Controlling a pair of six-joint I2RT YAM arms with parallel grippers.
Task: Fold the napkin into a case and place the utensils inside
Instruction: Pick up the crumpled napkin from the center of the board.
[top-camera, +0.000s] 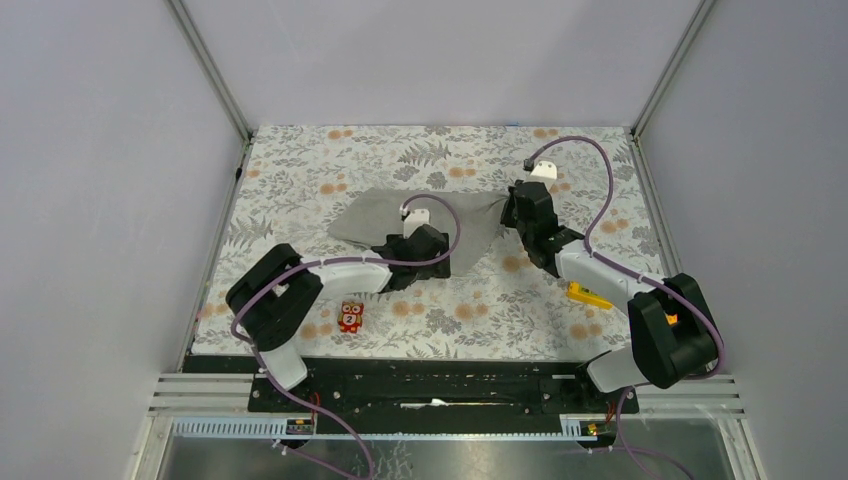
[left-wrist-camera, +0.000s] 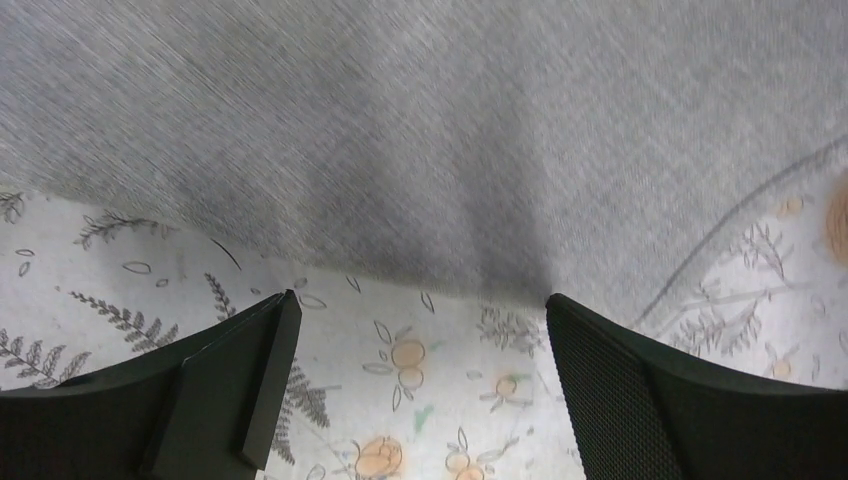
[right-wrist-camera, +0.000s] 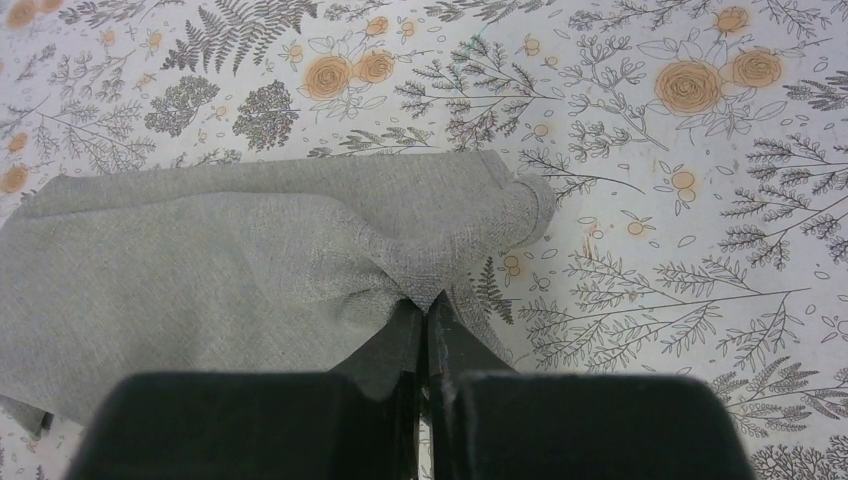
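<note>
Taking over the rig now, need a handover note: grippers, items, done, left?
Left gripper: open, empty, at the near edge of the napkin.
Right gripper: shut on a pinch of napkin near one corner.
Napkin lies rumpled mid-table on the floral cover.
Done: no case formed yet.
Left: fold the case, then insert the utensils, which are not in view.

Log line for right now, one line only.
step: folding napkin | left gripper: open, at napkin edge | right gripper: shut on napkin edge
</note>
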